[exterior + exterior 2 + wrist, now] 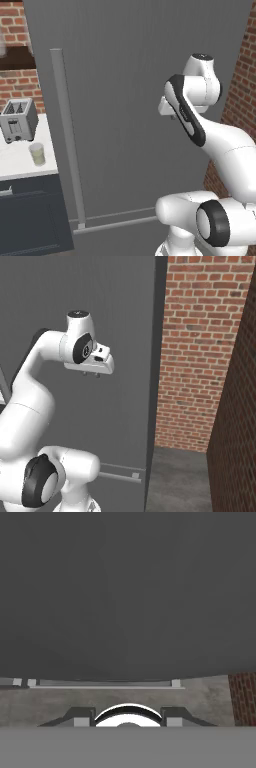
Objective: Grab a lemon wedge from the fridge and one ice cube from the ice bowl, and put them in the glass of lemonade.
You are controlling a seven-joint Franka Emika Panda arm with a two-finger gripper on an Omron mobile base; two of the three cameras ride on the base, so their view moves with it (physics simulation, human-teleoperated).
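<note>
Still at the first step, we face the shut fridge [150,100], so the lemon wedge is hidden behind its door. Our claw [91,374] hangs pointing down beside the door panel, holding nothing; its finger gap we cannot tell. Next we must reach left to the handle [65,140]. The glass of lemonade [37,154] waits on the counter [20,165]; a brick wall [200,356] crowds our right.

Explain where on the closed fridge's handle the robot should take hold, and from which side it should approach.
Grip the long vertical bar handle around mid-height, coming straight at the fridge door face, fingers either side of the bar. It stands off the door, so the end effector, now pointing down, would probably need turning towards it.
</note>
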